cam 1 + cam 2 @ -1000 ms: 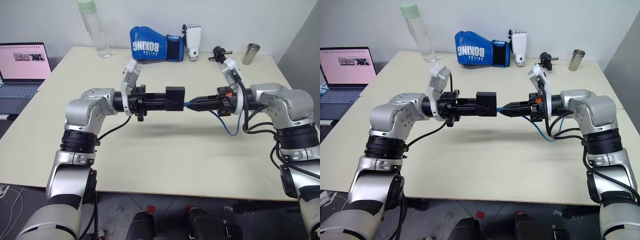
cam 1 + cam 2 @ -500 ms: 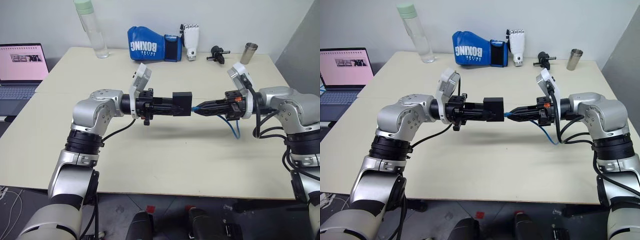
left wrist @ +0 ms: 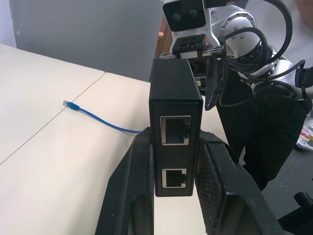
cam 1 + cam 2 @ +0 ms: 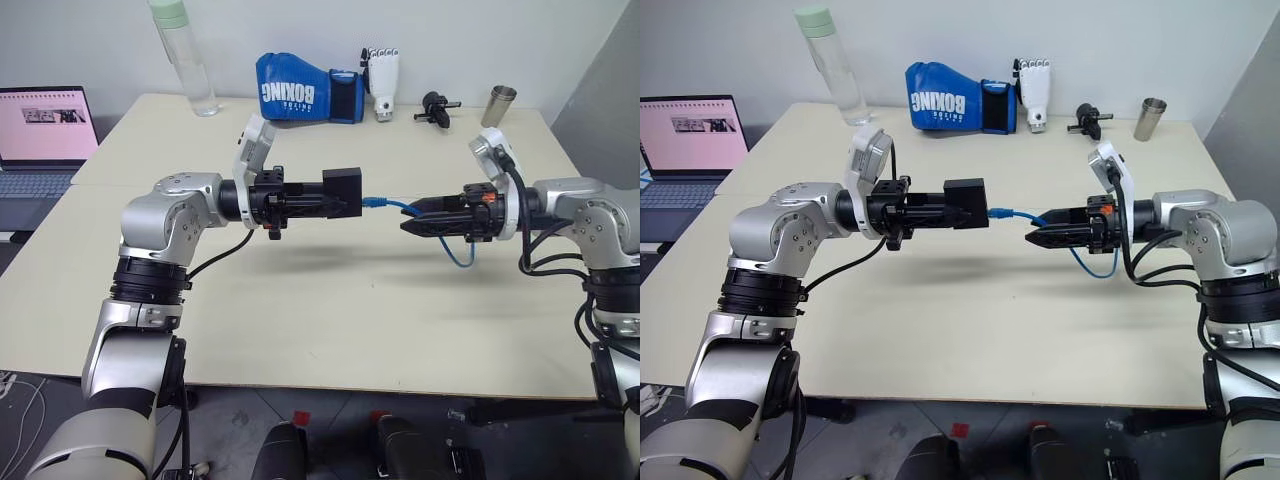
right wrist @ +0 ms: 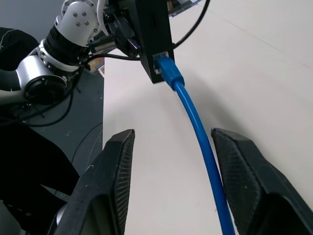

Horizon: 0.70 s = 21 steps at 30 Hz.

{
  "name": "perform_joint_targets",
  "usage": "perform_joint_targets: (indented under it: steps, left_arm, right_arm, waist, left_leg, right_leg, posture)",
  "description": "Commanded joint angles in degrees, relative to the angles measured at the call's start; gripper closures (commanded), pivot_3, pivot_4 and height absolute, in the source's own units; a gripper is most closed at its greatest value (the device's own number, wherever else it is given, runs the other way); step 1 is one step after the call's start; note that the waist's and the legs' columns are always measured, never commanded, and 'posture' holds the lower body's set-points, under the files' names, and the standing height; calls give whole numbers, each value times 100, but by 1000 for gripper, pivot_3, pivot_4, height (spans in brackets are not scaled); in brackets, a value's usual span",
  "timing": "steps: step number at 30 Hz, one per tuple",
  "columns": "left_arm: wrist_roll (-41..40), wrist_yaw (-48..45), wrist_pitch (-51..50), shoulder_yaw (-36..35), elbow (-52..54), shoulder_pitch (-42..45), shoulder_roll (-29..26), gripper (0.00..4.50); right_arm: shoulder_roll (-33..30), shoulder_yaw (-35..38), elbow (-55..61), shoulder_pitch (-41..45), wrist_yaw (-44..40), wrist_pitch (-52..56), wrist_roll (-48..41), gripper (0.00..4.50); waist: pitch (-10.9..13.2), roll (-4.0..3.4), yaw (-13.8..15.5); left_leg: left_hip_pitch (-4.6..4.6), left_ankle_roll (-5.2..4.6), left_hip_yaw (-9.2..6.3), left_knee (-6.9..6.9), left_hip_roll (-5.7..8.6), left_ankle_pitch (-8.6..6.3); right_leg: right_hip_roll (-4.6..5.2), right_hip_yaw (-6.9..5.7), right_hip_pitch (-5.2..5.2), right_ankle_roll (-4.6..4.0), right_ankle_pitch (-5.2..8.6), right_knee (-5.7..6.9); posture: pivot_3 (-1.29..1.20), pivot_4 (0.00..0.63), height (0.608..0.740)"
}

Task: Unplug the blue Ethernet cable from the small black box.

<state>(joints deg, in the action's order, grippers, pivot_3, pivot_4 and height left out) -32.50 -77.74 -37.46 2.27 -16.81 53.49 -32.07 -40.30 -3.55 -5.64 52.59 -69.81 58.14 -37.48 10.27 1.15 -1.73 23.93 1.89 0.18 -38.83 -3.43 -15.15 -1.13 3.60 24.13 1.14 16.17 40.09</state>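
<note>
The small box [image 4: 341, 190] is matte black. The Ethernet cable [image 5: 195, 127] is bright blue. The boxing glove [image 4: 308, 89] at 12 o'clock is blue with white letters; the cup [image 4: 500, 106] seems steel grey.

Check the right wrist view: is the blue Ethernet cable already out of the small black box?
No: the blue Ethernet cable has its plug seated in a port of the small black box.

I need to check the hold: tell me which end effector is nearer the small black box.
Left. The left end effector is clamped on the small black box; the right end effector stands open and apart from it, around the blue Ethernet cable.
</note>
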Motion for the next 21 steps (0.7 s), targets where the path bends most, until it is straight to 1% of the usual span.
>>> perform_joint_targets:
  steps: [1, 7, 21]
  left_arm:
    - [-41, -32, 33, -80, 153, 89, 4, 3702]
    - [-30, -55, 40, -80, 141, 96, 14, 3702]
    - [-39, -18, 12, -83, 184, 87, 38, 3702]
  right_arm:
    - [161, 38, 32, 283, 106, -202, 55, 1938]
    - [397, -79, -171, 527, 58, -389, 177, 1938]
    - [698, -171, -447, 688, 57, -567, 321, 1938]
  waist:
    - [0, 0, 0]
    - [0, 0, 0]
    - [0, 0, 0]
  left_leg:
    - [0, 0, 0, 0, 0, 0]
    - [1, 0, 0, 0, 0, 0]
    - [1, 0, 0, 0, 0, 0]
  right_leg:
    - [-1, 0, 0, 0, 0, 0]
    - [0, 0, -1, 0, 0, 0]
    - [0, -1, 0, 0, 0, 0]
  posture:
    - [0, 150, 740]
    - [0, 150, 740]
    - [0, 150, 740]
